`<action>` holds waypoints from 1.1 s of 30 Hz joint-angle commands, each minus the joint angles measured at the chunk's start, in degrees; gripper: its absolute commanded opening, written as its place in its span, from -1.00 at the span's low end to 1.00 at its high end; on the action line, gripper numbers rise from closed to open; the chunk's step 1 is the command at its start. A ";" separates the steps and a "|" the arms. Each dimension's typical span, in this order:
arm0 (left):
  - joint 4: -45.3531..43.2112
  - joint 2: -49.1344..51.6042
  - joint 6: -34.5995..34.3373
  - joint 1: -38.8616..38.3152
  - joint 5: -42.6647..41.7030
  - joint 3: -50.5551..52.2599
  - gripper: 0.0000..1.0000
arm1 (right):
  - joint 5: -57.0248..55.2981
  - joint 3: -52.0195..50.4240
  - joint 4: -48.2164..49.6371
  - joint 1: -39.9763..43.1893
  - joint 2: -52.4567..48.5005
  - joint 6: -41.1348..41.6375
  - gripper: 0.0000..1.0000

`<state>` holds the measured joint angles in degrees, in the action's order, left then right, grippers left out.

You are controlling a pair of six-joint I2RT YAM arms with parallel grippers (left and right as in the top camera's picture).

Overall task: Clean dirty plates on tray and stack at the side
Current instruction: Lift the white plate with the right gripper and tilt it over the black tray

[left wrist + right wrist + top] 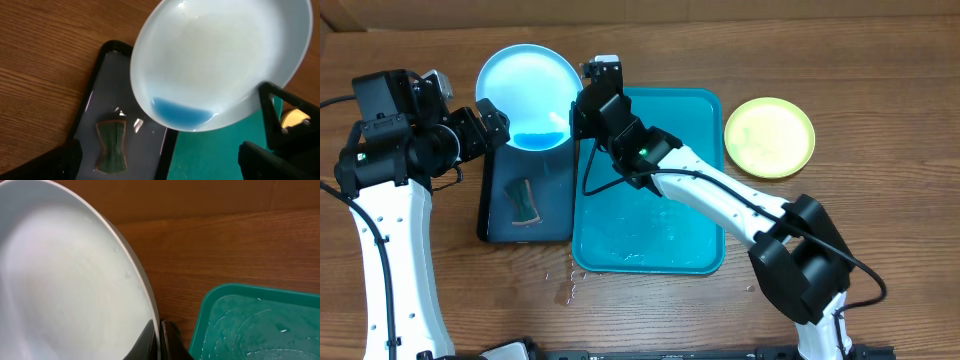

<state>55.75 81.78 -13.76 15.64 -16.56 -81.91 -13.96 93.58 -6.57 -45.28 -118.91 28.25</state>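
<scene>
The right gripper (578,112) holds the light blue plate (525,92) up in the air. Its two fingers are squeezed tight on the plate's rim, and the right wrist view shows the rim pinched between them. The plate is tipped, with its low edge over the top end of the black tray (500,215). That is why a small blue puddle (542,138) sits at the bottom of the plate. The dirty water runs down to the low side, and from there it can drip into the black tray and not onto the table (880,60).

The left gripper (492,125) waits just beside the plate's low edge. Its fingers are wide apart and hold nothing. The sponge (525,200) lies flat in the black tray below it. It looks like the left arm needs the sponge next, so it can wipe the blue mess off the plate.

The turquoise tray (705,110) sits next to the black tray. It is wet and has no plates on it now. A yellow-green plate (769,137) rests on the table to the side, well apart from the others. That looks like the spot for clean plates. It is hard to tell if one plate lies there or two.
</scene>
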 commanded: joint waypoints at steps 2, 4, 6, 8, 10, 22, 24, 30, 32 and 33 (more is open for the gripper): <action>-0.11 0.44 -0.59 0.09 -0.85 -0.48 1.00 | -0.66 1.20 3.08 -0.55 -3.04 -2.78 -0.92; -0.11 0.44 -0.59 0.09 -0.85 -0.48 1.00 | -1.27 1.20 4.98 -0.76 -3.87 -5.33 -0.92; -0.11 0.44 -0.59 0.11 -0.85 -0.48 1.00 | -2.91 1.20 6.40 -1.03 -4.37 -8.00 -0.92; -0.11 0.44 -0.59 0.11 -0.85 -0.48 0.99 | -5.57 1.20 7.52 -1.18 -4.46 -10.93 -0.92; -0.11 0.44 -0.59 0.09 -0.85 -0.48 1.00 | -7.19 1.20 9.46 -1.22 -4.46 -14.86 -0.92; -0.11 0.44 -0.59 0.09 -0.85 -0.48 1.00 | -10.97 1.38 21.70 -3.80 -2.58 -38.69 -0.92; -0.11 0.44 -0.59 0.09 -0.85 -0.48 1.00 | -12.72 1.38 23.61 -4.90 -2.25 -42.77 -0.92; -0.11 0.44 -0.59 0.11 -0.85 -0.48 1.00 | -19.30 1.38 29.70 -7.78 -1.62 -52.72 -0.92; -0.11 0.44 -0.59 0.09 -0.85 -0.48 1.00 | -22.16 1.38 32.09 -8.50 -1.57 -55.41 -0.92; -0.11 0.44 -0.59 0.09 -0.85 -0.48 0.99 | -23.56 1.38 33.35 -8.81 -1.57 -56.98 -0.92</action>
<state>55.72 81.78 -13.76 15.64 -16.56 -81.91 -31.33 93.60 24.58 -53.52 -123.70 -21.74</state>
